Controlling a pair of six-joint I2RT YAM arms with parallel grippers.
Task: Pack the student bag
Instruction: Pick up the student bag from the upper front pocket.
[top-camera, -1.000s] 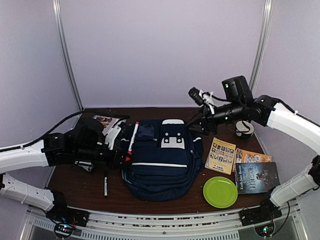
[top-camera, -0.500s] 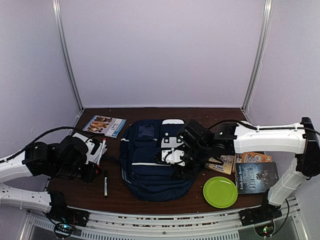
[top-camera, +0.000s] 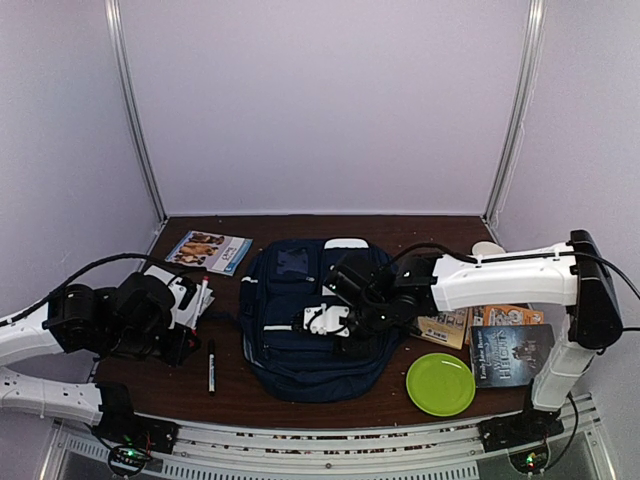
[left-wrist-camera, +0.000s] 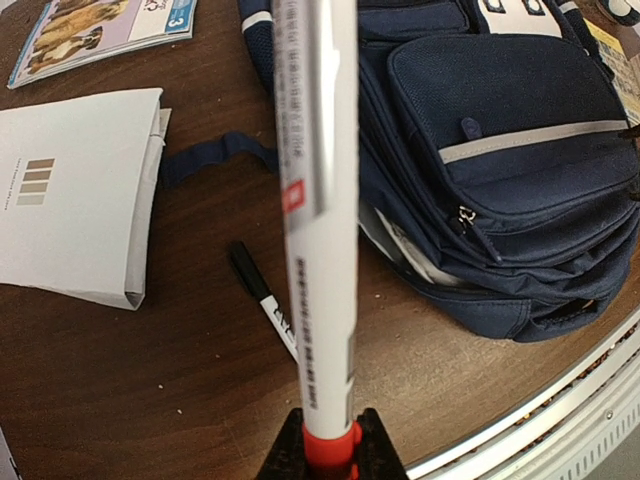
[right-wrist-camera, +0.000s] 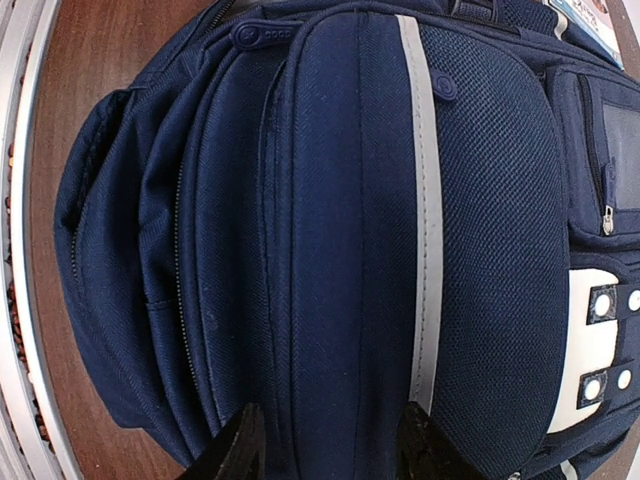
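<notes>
One soft student bag (top-camera: 270, 310) likely wants pinching at a zip; left claw (left-wrist-camera: 328, 450) clamps a pen (left-wrist-camera: 320, 250); right claw (right-wrist-camera: 330, 445) hangs half-open, empty.

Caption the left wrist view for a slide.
White marker clamped in the left jaws, over the table with a black pen and the student bag.

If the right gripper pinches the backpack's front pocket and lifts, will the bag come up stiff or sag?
Probably sag: the navy backpack is soft woven fabric, its pockets creased and bulging. It looks bulky, so the open right gripper would likely raise only the front panel at first. The coarse weave should resist slipping.
</notes>
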